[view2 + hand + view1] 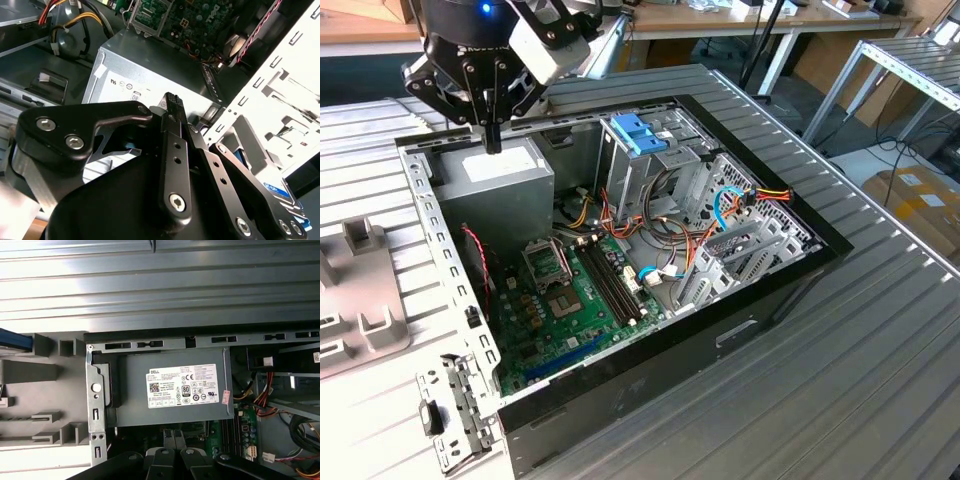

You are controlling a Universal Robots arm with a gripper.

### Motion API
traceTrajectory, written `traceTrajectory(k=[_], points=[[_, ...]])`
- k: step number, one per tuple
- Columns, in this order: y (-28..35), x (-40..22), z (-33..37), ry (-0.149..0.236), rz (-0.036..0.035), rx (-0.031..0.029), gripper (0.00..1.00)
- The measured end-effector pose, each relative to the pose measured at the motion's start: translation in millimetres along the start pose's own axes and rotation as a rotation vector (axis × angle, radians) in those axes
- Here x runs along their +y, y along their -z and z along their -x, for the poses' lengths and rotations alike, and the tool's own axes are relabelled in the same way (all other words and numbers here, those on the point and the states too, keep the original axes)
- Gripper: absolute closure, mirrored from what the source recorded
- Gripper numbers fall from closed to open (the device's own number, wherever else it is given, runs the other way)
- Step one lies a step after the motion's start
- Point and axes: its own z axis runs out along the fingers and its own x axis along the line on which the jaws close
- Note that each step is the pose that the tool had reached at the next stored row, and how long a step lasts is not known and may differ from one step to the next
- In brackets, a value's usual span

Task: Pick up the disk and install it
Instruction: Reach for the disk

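Note:
My gripper (493, 143) hangs over the grey power supply (495, 180) in the back corner of the open computer case, at the exterior view's left. Its two fingers are pressed together with nothing between them, as both wrist views show (174, 436) (172, 101). The disk (14, 340) shows as a blue edge lying on the grey holder outside the case. In the second wrist view the disk (278, 191) peeks out past the case's perforated rim, partly hidden by the gripper's links. The gripper is well apart from it.
The case (740, 300) lies open on a ribbed metal table, with the motherboard (570, 300), bundled cables and a metal drive cage topped by a blue latch piece (638, 130). A grey moulded holder (360, 290) stands at the exterior view's left.

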Motion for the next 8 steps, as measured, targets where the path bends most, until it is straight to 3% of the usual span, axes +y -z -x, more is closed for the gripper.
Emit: traceTrajectory(k=[8], points=[[0.1,-0.2,-3.2,0.000,0.0000,0.0000,0.89]])
